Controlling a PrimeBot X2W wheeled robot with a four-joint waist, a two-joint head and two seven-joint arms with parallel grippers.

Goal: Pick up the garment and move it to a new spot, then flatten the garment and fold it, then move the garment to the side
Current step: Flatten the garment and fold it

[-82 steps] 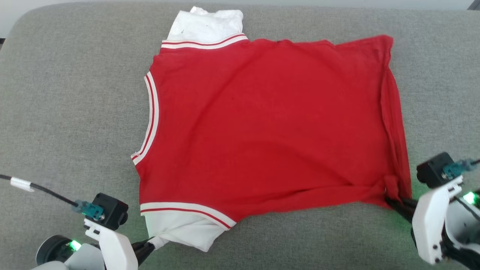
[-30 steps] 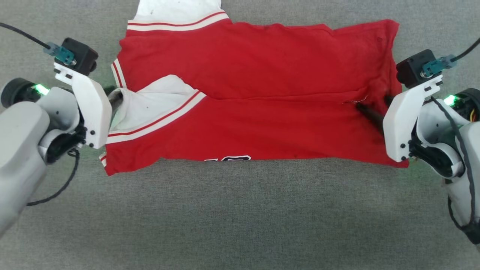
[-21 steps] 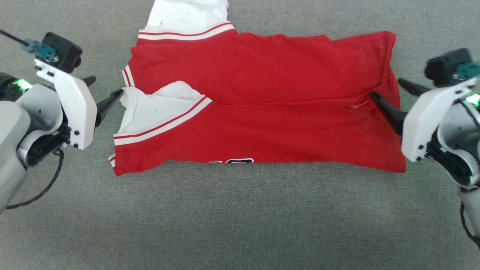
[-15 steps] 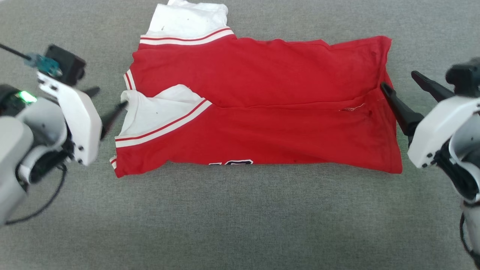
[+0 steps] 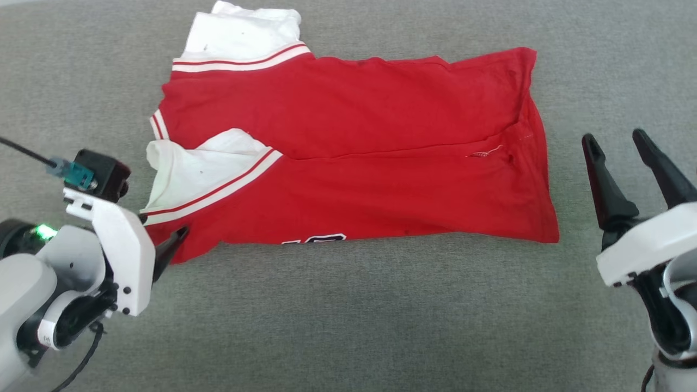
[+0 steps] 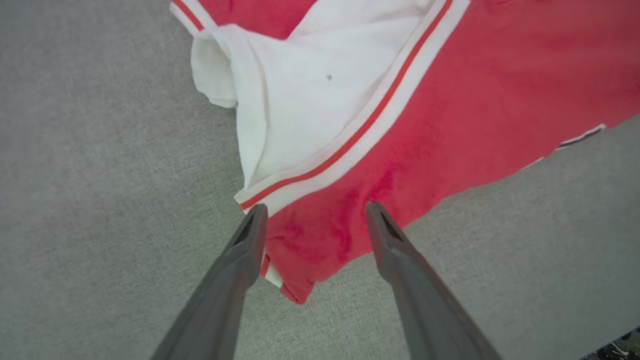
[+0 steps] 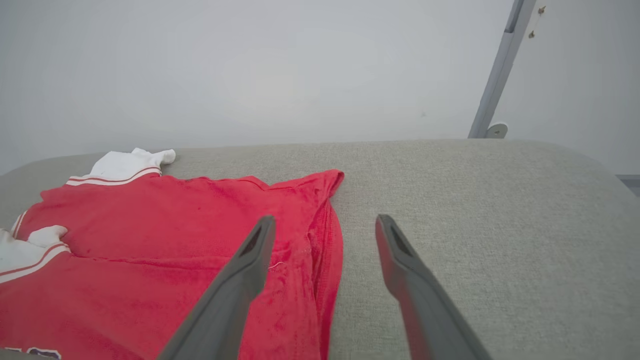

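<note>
The garment (image 5: pixel 381 141), a red jersey with white sleeves and striped trim, lies on the grey cushion folded lengthwise, its near part laid in to the middle. A strip of black lettering (image 5: pixel 313 239) peeks out at the near fold. My left gripper (image 5: pixel 161 227) is open, and in the left wrist view its fingers (image 6: pixel 315 210) straddle the garment's near-left red corner (image 6: pixel 320 250), just below the folded-in white sleeve (image 6: pixel 300 100). My right gripper (image 5: pixel 612 137) is open and holds nothing, apart from the garment's right edge (image 7: pixel 327 240) with bare cushion between its fingers (image 7: pixel 325 220).
The grey fabric cushion (image 5: pixel 348 326) stretches wide on the near side and to both sides of the garment. A pale wall and a slanted metal pole (image 7: pixel 495 75) stand behind the cushion's rounded far edge. A black cable (image 5: pixel 22 152) trails from my left wrist.
Both grippers, shut on the garment's near corners before, folded its near part over, opened and drew back. The left has moved to the near-left corner; the right has moved off to the right.
</note>
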